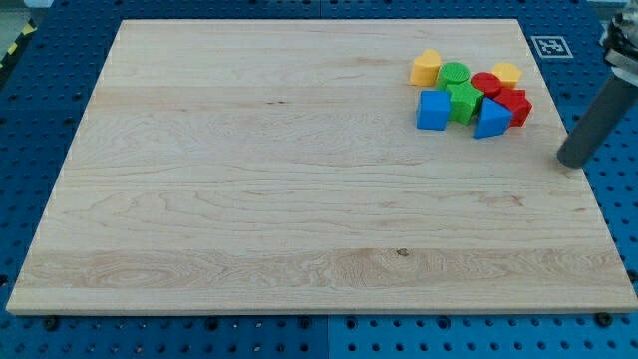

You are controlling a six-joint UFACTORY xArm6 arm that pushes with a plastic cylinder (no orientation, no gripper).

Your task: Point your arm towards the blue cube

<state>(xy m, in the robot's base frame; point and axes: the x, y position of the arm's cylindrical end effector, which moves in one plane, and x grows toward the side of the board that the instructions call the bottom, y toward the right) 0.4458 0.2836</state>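
Observation:
The blue cube sits on the wooden board near the view's top right, at the left edge of a tight cluster of blocks. My tip rests at the board's right edge, well to the right of and slightly below the cluster. The dark rod slants up to the view's right. The tip touches no block.
The cluster holds a yellow block, a green cylinder, a green block, a red cylinder, a yellow block, a red block and a blue triangular block. A marker tag lies beyond the top right corner.

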